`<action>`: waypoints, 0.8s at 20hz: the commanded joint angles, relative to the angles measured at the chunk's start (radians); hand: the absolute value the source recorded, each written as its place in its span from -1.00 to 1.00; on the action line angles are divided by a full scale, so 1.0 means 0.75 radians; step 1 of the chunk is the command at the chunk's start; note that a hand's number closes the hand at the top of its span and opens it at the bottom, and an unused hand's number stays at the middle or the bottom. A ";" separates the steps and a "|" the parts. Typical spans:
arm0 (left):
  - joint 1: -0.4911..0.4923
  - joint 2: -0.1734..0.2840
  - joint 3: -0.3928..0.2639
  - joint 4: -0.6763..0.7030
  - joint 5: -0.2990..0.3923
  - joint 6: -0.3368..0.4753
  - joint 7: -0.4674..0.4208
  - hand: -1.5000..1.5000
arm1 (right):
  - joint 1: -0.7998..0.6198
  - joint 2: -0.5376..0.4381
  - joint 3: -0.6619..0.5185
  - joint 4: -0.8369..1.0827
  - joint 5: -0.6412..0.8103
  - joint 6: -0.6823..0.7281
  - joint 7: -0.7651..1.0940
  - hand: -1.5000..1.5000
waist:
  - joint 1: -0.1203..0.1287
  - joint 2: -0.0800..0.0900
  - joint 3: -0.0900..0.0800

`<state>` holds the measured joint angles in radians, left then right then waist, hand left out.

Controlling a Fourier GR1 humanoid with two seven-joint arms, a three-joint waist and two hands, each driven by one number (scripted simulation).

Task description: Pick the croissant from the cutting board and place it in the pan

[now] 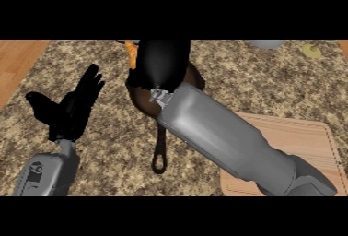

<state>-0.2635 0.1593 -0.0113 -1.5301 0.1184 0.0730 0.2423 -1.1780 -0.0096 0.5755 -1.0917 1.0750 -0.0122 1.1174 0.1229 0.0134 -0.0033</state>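
Note:
My right hand (163,60) reaches across from the lower right and hangs over the dark pan (144,102), seen from its back. An orange sliver of the croissant (130,50) pokes out at the hand's left edge, and the hand is curled round it and hides most of it. The forearm covers much of the pan; the pan's handle (159,154) points toward me. The wooden cutting board (309,138) lies at the lower right with no croissant on its visible part. My left hand (71,108) rests open at the left, fingers up, apart from the pan.
The speckled brown counter (272,87) runs across the view, with a wooden strip (17,60) at the far left. A grey object (266,44) and a pale green one (314,50) sit at the top right edge.

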 commanded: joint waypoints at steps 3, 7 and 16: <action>0.022 0.021 0.041 -0.001 0.013 -0.007 -0.022 0.00 | 0.009 0.012 0.034 0.239 -0.065 -0.336 0.077 1.00 | -0.048 0.006 0.002; 0.023 0.031 0.050 -0.075 0.021 0.010 0.048 0.00 | 0.030 0.012 0.058 0.352 -0.141 -0.514 -0.044 1.00 | -0.052 0.005 0.003; 0.038 -0.024 -0.010 -0.055 -0.049 0.043 -0.010 0.00 | 0.064 0.013 0.091 0.721 -0.353 -0.692 -0.308 1.00 | -0.024 0.019 0.004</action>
<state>-0.2474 0.1659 0.0111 -1.5476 0.1119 0.0804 0.2355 -1.1180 -0.0029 0.6498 -0.6700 0.8689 -0.4784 0.9172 0.0935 0.0243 -0.0010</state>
